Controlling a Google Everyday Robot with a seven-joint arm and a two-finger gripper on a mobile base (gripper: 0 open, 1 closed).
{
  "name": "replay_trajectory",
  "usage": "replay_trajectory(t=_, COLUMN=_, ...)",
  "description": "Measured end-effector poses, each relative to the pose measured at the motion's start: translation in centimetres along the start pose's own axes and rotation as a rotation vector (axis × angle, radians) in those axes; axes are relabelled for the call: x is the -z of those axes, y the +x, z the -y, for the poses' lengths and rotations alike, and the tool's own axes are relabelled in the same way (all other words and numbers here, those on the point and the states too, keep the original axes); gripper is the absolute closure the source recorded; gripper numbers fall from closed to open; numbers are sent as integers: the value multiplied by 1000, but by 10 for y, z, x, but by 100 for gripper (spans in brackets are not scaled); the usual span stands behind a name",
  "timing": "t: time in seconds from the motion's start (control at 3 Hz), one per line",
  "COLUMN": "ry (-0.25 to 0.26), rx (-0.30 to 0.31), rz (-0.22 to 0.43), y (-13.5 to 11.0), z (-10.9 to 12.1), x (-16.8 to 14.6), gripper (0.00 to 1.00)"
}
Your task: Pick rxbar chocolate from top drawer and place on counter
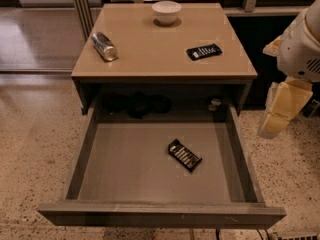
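The rxbar chocolate (184, 155), a small black bar with rows of whitish lettering, lies flat and slanted on the grey floor of the open top drawer (125, 164), right of its middle. The tan counter (150, 49) is above and behind the drawer. My arm shows at the right edge, and the gripper (280, 111), cream-coloured, hangs beside the cabinet's right side, level with the drawer's back and well right of the bar. It holds nothing that I can see.
On the counter stand a white bowl (166, 11) at the back, a silver can (104, 46) lying on its side at the left, and a navy-tinted bar (204, 51) at the right. Dark objects (137, 104) sit under the counter at the drawer's back. Speckled floor surrounds the cabinet.
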State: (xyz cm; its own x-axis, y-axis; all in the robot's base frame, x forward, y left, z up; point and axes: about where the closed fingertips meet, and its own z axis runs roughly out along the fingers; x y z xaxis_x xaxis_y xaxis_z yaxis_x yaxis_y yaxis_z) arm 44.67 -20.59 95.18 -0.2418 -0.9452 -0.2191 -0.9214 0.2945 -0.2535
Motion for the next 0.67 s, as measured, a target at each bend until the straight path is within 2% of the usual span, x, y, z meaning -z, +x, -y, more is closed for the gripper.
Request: replay_trajectory(t=0.67, ry=-66, rx=-79, rz=-48, y=24, z=-14, x=-101, gripper=0)
